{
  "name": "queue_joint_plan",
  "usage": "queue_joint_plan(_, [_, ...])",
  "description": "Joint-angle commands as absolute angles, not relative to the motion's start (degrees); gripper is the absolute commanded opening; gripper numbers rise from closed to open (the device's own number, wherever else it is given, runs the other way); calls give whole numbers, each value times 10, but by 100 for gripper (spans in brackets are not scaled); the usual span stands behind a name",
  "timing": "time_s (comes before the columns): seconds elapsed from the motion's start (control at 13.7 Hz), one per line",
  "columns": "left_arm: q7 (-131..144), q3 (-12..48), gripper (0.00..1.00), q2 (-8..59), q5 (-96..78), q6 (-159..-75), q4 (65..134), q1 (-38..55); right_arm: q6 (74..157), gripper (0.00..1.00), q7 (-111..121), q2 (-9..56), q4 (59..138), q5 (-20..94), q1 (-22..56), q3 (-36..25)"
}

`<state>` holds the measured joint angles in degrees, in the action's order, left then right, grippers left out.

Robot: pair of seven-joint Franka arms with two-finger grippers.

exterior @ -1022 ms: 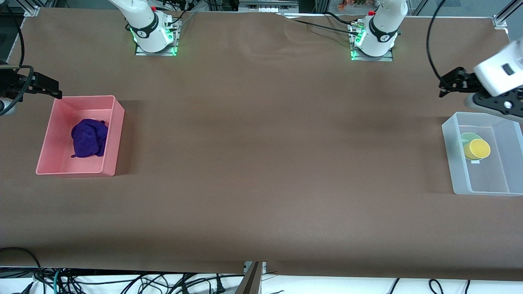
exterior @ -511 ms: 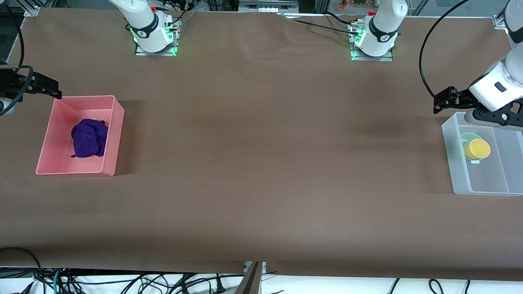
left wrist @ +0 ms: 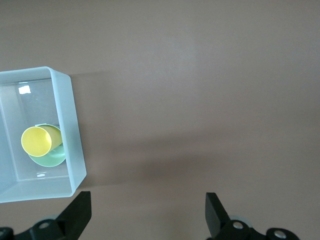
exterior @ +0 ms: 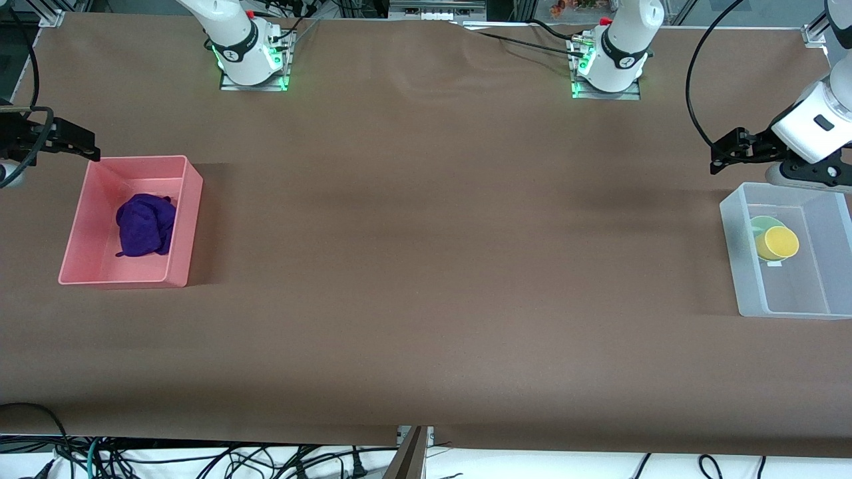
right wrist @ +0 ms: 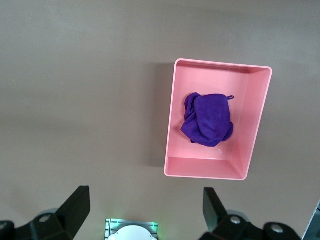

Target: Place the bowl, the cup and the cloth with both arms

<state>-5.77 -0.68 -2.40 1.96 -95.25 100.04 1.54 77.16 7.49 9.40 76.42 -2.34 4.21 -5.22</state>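
**Desk inventory: three items binned, both hands empty**

Item 1. The cloth: deep purple, bunched in a loose heap on the floor of the pink bin, its small loop showing at one corner in the right wrist view. The pink bin stands on the brown desk at the right arm's end.

Item 2. The bowl: pale mint green, resting on the floor of the clear bin at the left arm's end of the desk, mostly covered by the cup.

Item 3. The cup: plain yellow, sitting tilted in the bowl, its mouth turned up toward the cameras. It looks to be touching the bowl.

Item 4. The left hand: up in the air over bare desk just beside the clear bin, on the bin's edge toward the arm bases. Fingers spread wide, nothing between them.

Item 5. The right hand: over the desk's edge beside the pink bin, likewise toward the bases. Fingers spread wide, holding nothing; this arm appears to wait.

Status, judged from how things lie: all three items sit inside bins and neither hand carries anything, so the placing appears complete. If anything is left, it is only drawing the arms clear.
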Motion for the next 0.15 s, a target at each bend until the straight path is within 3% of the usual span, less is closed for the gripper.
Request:
queue_joint_plan(0.0, [-47,0,100,-33,21,-960,1009,13,768,100,84,97,754,-28,35,-47])
queue_joint_plan(0.07, [-47,0,100,-33,21,-960,1009,14,768,100,84,97,754,-28,35,-47])
